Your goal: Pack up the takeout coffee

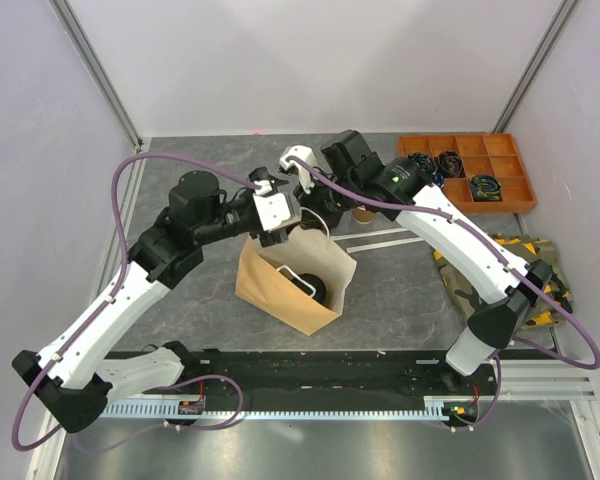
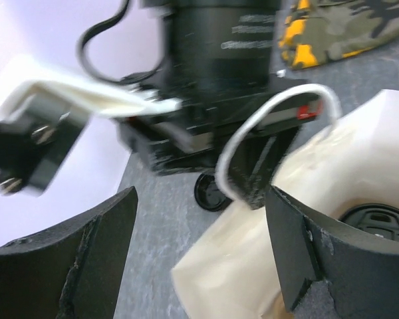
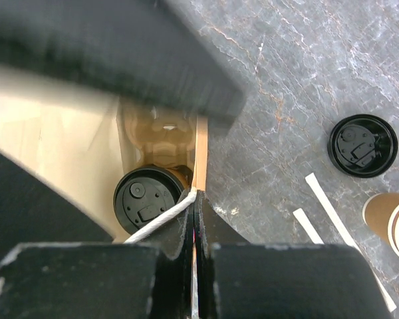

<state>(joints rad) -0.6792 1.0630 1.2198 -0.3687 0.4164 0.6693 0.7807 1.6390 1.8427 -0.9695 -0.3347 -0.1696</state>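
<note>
The right hand (image 3: 194, 203) pinches the bag (image 1: 278, 288) rim (mouth open), so lift the open left hand (image 2: 199, 249) straight out.

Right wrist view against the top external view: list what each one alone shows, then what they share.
Only the right wrist view: the right gripper pinched shut on the paper bag rim beside its white handle, and a loose black lid on the table. Only the top external view: the orange tray and the camouflage cloth. Both: the left gripper, the bag, a second black lid inside it, a tan cup and white strips.
</note>
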